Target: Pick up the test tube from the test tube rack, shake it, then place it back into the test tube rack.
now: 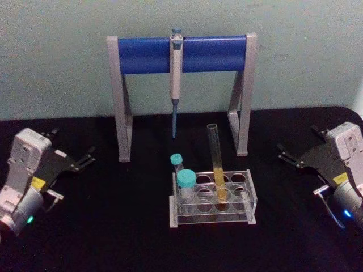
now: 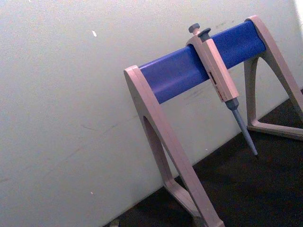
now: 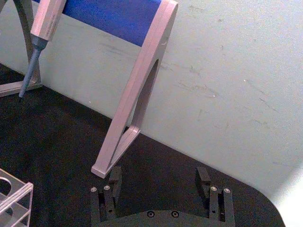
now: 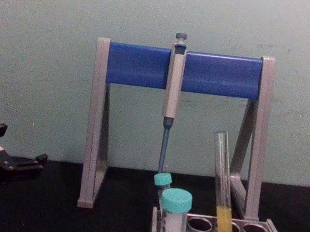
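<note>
head view looks down on table [image 1: 113,238]; chest view low, level; both wrists face pipette stand [image 2: 180,71], shared by all.

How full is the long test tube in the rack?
Partly full: in the test tube, yellow liquid fills only the lower part.

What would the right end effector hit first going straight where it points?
The open right end effector would probably meet the foot of the pipette stand first, ahead of one finger; otherwise the wall. Depth unclear.

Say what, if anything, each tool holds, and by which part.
Nothing is held: left tool and right tool are empty, test tube stands in the test tube rack.
</note>
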